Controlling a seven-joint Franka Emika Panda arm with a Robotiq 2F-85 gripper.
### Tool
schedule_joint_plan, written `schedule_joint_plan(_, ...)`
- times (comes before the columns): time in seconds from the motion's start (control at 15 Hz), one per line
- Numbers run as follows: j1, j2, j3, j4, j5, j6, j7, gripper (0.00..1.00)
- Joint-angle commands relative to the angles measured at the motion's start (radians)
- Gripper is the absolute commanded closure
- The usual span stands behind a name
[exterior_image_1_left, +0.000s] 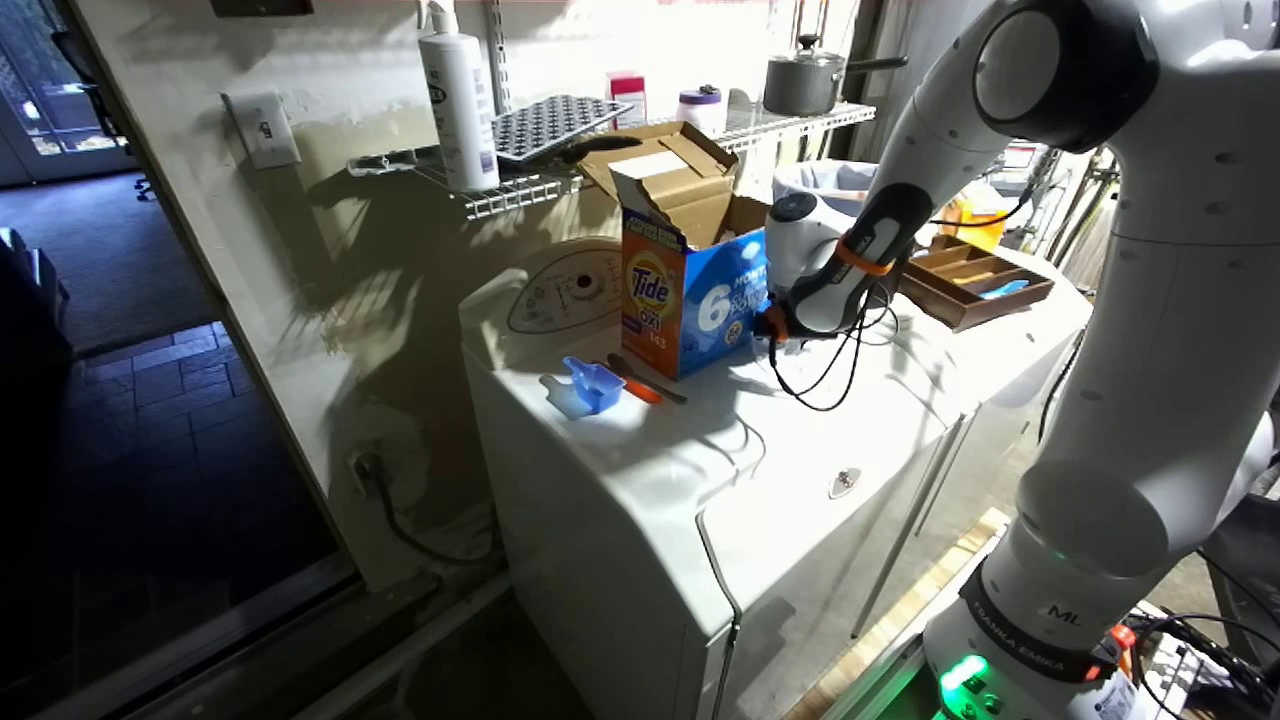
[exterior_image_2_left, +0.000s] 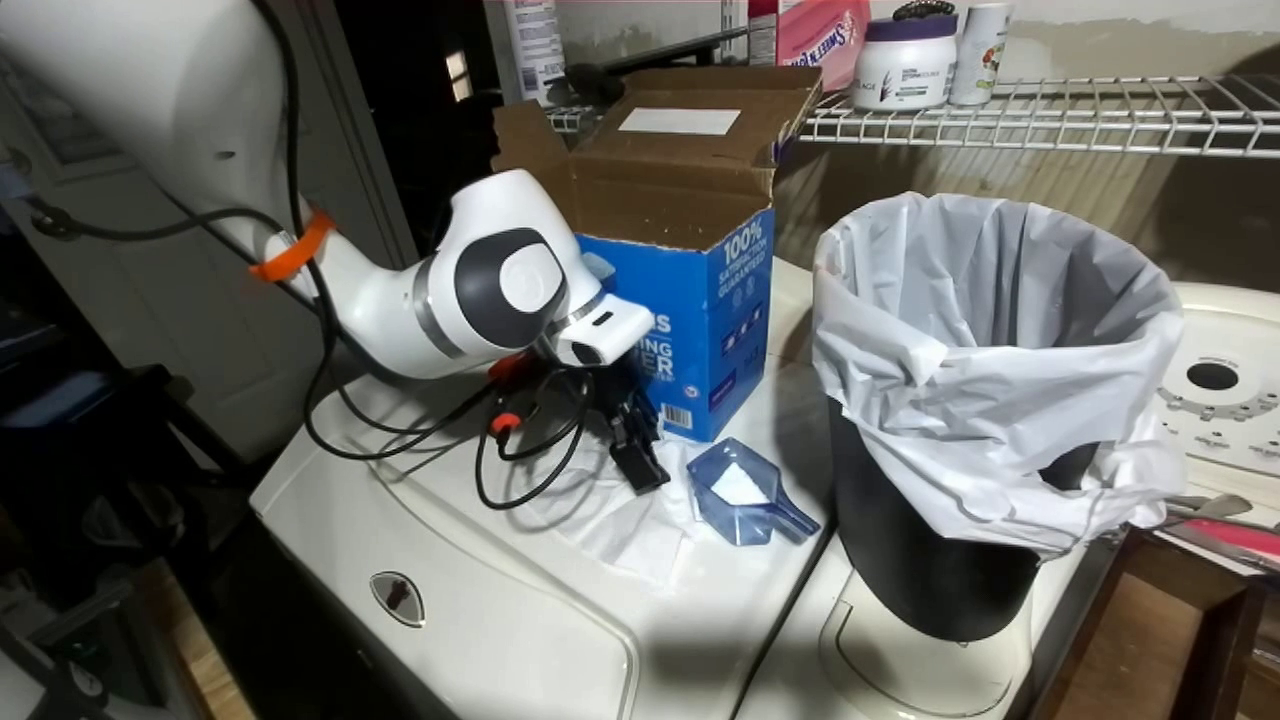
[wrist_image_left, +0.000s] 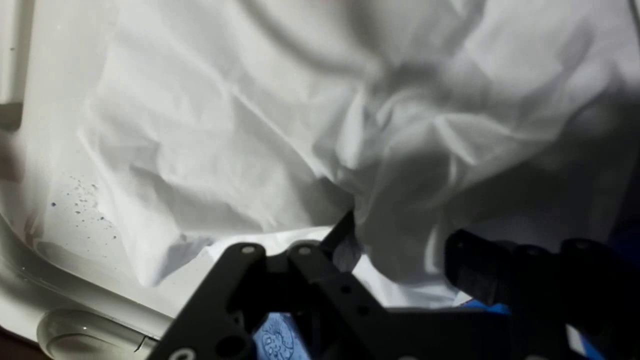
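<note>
Closest to us in the wrist view is the black gripper (wrist_image_left: 402, 255), its two fingers (wrist_image_left: 347, 254) part way apart with a fold of white cloth (wrist_image_left: 260, 160) between them. We can't tell if they pinch that fold tight or just stand around it. The cloth lies crumpled on top of the white machine (exterior_image_2_left: 500, 600), in front of the blue box (exterior_image_2_left: 690, 285).

We think the work is only a little way along. Getting the fingers down around the cloth looks done. A sure grip we can't count as done, and most of the cloth lies on the machine, not lifted clear.

Each view gives us something new. The wrist view shows tiny dark specks (wrist_image_left: 87, 205) beside the cloth; we can't make them out in the exterior views. In an exterior view we see a blue scoop (exterior_image_2_left: 752, 520) with white powder (exterior_image_2_left: 740, 487) in it, right by the cloth's edge. In an exterior view we find a second scoop (exterior_image_1_left: 597, 387) and an orange tool (exterior_image_1_left: 642, 391) beside the box's orange side, but there the cloth is hard to spot past the arm (exterior_image_1_left: 1120, 400). Both exterior views show a bin (exterior_image_2_left: 900, 540) with a white bag (exterior_image_2_left: 980, 440).
</note>
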Motion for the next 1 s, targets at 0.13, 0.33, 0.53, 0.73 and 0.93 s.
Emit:
schedule_joint_plan(0.13,0.021,0.045,-0.01,0.029,-0.007,0.012,0.014,1.0)
schedule_joint_plan(0.33,0.021,0.043,-0.001,0.022,0.015,0.009,-0.004,1.0)
schedule_joint_plan(0.53,0.011,0.033,0.029,0.007,0.085,-0.011,-0.072,1.0)
schedule_joint_plan(0.73,0.018,0.021,0.044,-0.001,0.145,-0.031,-0.13,1.0)
schedule_joint_plan(0.93,0.036,-0.002,0.053,-0.01,0.189,-0.082,-0.172,1.0)
